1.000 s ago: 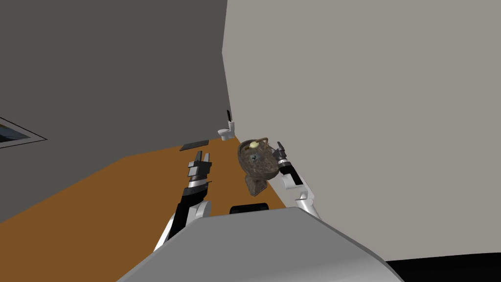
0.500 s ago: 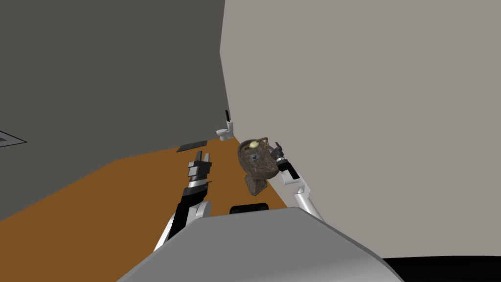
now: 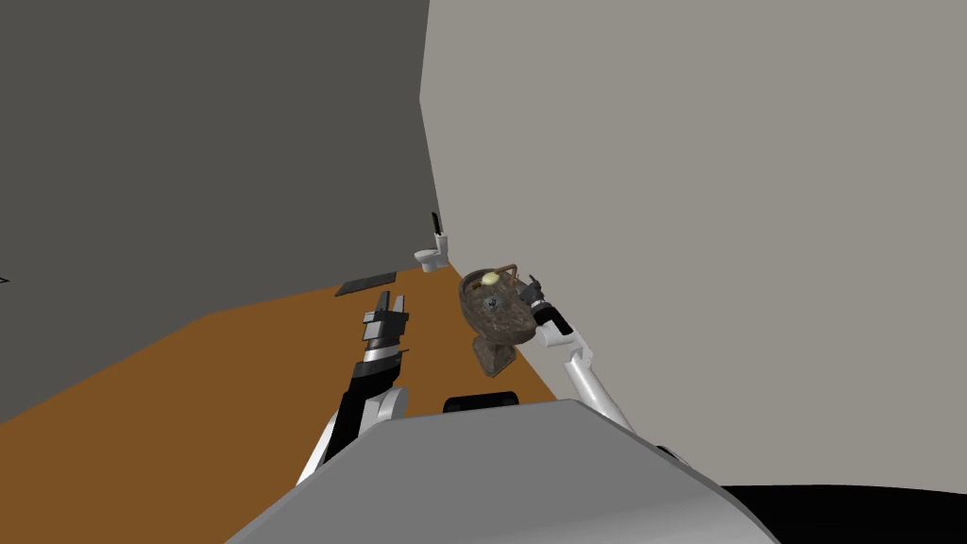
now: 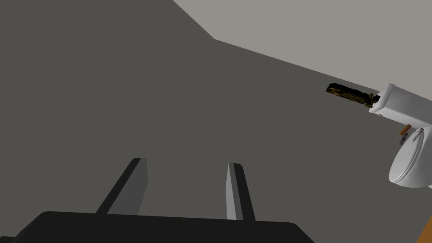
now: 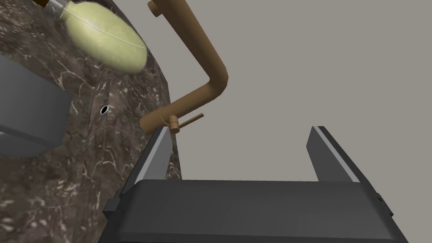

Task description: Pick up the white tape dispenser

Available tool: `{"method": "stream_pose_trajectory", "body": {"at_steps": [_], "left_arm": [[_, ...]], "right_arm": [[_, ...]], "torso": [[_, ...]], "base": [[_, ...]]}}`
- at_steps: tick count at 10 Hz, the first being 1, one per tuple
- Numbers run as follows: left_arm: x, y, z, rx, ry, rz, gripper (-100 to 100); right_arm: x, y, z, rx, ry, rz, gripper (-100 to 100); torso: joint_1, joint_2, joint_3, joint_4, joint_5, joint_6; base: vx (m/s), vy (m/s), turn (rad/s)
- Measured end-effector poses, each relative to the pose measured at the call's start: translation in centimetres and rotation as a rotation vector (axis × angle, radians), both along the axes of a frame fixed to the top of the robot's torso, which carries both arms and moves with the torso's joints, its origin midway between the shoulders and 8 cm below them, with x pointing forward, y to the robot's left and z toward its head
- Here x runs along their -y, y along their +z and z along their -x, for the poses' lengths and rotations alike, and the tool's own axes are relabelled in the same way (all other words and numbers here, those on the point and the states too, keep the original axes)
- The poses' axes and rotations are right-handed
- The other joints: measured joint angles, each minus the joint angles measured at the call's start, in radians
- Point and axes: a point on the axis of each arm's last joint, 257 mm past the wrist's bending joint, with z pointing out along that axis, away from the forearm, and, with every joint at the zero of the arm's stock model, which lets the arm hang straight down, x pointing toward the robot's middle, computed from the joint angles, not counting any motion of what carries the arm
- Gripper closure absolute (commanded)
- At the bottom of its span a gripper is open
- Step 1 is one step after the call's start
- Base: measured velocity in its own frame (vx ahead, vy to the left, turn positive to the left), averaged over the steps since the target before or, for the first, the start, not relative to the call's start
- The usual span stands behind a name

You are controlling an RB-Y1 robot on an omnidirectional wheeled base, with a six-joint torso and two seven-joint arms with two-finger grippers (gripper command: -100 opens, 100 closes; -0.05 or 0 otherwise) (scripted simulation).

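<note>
My right gripper [image 5: 240,128] is hanging open by the sink's [image 3: 510,326] tap [image 5: 198,71]. Its wrist view is showing the dispenser [image 5: 29,105], a yellow-green oval, on the sink. My left gripper [image 4: 187,162] is gaping too.

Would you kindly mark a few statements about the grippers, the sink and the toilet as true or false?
1. The right gripper is open with nothing between its fingers. True.
2. A yellow-green oval object lies on top of the marbled sink, near the brown faucet. True.
3. The left gripper is shut on the brown faucet. False: it is open and empty, held away from the marbled sink.
4. The toilet touches the marbled sink. False: the toilet stands apart, farther off by the corner of the walls.
</note>
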Motion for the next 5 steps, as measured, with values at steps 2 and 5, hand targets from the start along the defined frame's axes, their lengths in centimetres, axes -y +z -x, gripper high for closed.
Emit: {"method": "stream_pose_trajectory", "body": {"at_steps": [2,5], "left_arm": [[0.0,0.0,0.0,0.0,0.0,0.0,0],[0.0,0.0,0.0,0.0,0.0,0.0,0]], "right_arm": [[-0.1,-1.1,-1.3,-0.055,0.012,-0.063,-100],[0.1,-2.3,-2.5,-0.125,0.021,-0.142,-100]], "torso": [[0.002,0.0,0.0,0.0,0.0,0.0],[0.0,0.0,0.0,0.0,0.0,0.0]], "base": [[0.007,0.062,-0.068],[0.004,0.037,-0.05]]}}
